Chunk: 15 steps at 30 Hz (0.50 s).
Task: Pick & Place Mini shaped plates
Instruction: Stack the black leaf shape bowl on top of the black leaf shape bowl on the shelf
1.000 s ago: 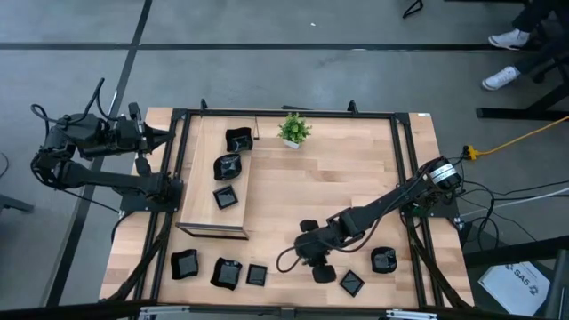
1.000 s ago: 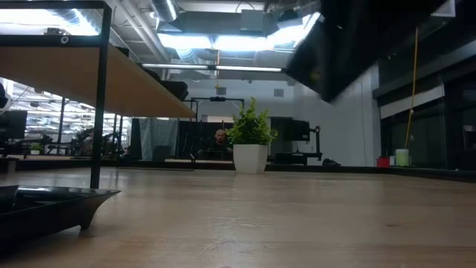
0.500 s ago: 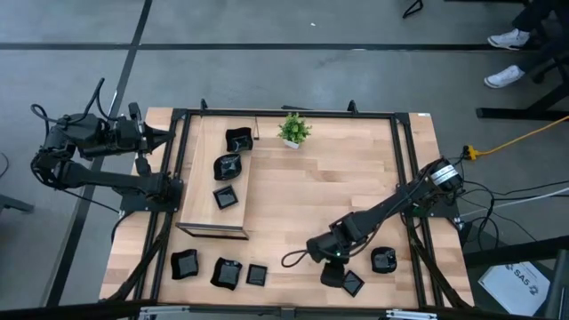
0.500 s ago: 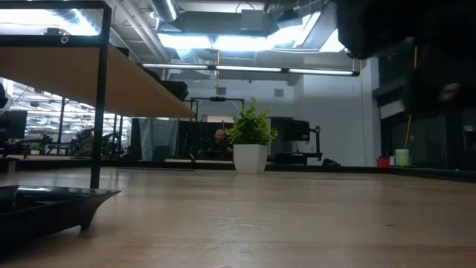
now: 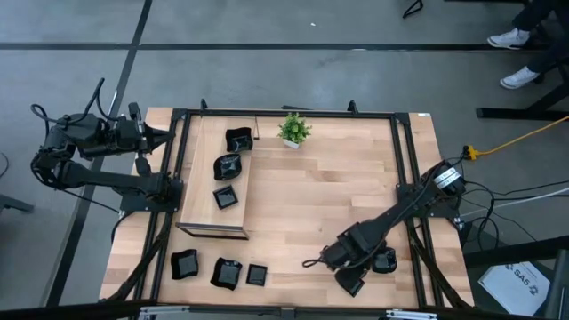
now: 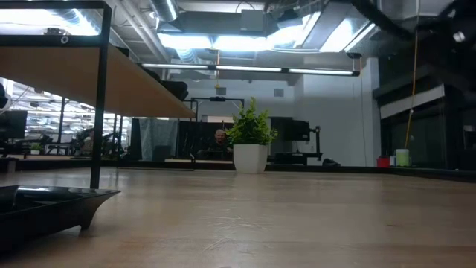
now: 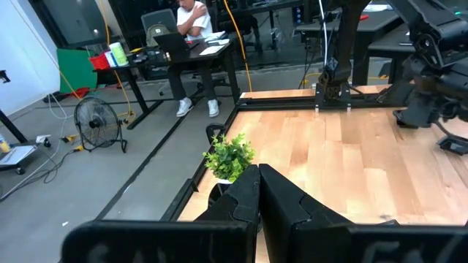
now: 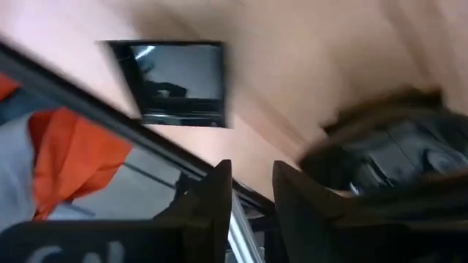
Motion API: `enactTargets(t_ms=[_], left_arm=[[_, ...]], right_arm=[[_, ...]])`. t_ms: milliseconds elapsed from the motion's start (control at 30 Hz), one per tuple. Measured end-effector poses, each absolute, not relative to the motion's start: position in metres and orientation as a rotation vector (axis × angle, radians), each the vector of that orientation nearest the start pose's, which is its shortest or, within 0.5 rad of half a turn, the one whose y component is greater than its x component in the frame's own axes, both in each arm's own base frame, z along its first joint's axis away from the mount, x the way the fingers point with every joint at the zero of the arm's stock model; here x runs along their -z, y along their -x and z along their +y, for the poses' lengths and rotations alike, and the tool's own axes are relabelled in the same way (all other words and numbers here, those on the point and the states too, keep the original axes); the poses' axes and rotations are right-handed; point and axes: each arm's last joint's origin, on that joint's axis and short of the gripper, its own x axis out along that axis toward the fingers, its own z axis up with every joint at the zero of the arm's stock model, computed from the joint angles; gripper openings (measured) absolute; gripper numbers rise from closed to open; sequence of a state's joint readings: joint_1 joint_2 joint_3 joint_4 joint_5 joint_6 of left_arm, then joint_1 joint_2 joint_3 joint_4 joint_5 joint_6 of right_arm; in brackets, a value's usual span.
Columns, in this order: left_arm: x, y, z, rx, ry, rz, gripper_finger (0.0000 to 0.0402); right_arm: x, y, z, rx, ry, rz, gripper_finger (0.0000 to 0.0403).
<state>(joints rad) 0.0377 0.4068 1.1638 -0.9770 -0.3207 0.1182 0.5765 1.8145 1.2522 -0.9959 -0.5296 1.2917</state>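
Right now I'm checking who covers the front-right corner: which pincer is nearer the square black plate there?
Right. The right pincer hovers beside the square black plate near the table's front-right edge. The left pincer waits past the table's far-left edge, well away from it.

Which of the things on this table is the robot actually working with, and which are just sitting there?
Part of the job:
- mini shaped plates: three on the raised wooden shelf, three near the front edge, two by the right gripper

Just lying about:
- potted plant
- orange cable
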Motion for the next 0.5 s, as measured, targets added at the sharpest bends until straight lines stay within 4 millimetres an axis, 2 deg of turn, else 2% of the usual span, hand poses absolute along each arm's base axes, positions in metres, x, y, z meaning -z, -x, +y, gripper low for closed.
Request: enactTargets(t_ms=[133,367,500], left_arm=[[-0.3991,-0.0070,0.0094,-0.344,-0.147,0.239,0.0004],[-0.3990,-0.0070,0.0094,-0.344,-0.148,0.240,0.0004],[-0.3991,-0.0070,0.0094,-0.344,-0.148,0.240,0.0004]], right_arm=[[-0.1869,-0.2599,0.1877,0.415,-0.867,1.915,0.0101],[-0.1855,-0.2609,0.1847,0.566,-0.867,1.819,0.0101],[-0.1852,-0.2592,0.1827,0.613,-0.851,1.812,0.0101]])
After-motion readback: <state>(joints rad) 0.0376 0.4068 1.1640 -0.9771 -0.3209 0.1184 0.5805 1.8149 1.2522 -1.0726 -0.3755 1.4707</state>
